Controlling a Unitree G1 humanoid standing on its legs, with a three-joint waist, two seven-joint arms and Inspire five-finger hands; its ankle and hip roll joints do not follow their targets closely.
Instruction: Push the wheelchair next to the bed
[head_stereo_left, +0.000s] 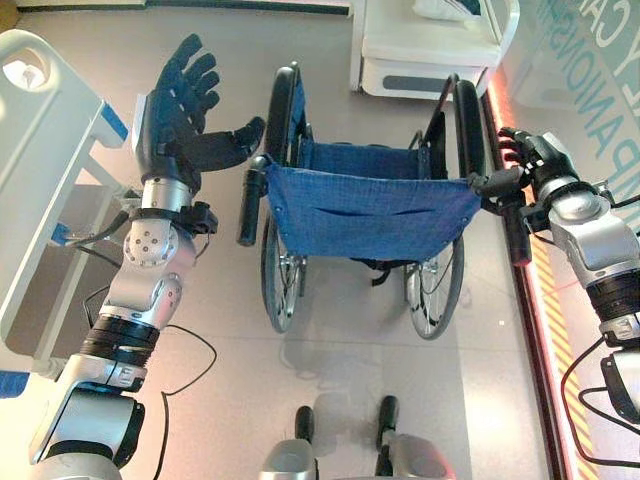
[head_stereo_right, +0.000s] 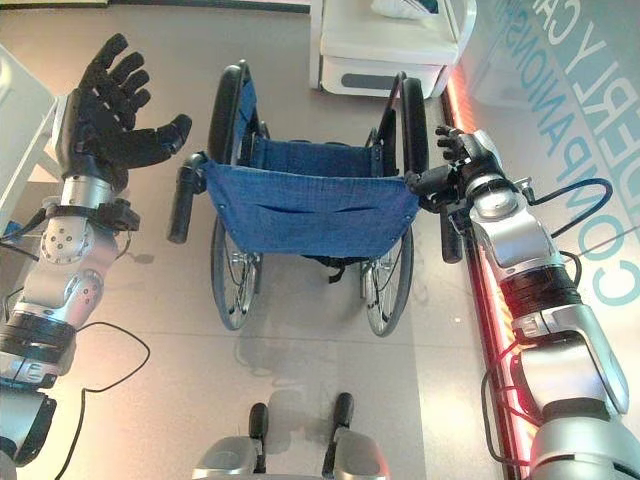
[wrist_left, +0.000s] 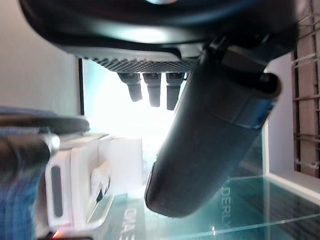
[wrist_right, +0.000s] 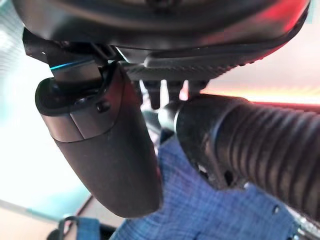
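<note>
Left eye view: the wheelchair stands on the floor in the middle of the scene, its back toward the robot, with a blue fabric backrest stretched between two black push handles. The bed, a white frame with a blue corner piece, runs along the floor's left edge, well apart from the wheelchair's left wheel. A white cabinet sits at the far edge of the floor beyond the chair, and a red lit strip runs along the right edge. The left robot hand is raised with its fingers spread wide and its thumb pointing toward the chair; it holds nothing and hovers just beside the left push handle without touching it. The right robot hand is at the right push handle; in the right wrist view the ribbed black grip lies against the palm and under the fingers, with the thumb out to one side over the blue fabric. Those fingers are open, not curled round the grip.
</note>
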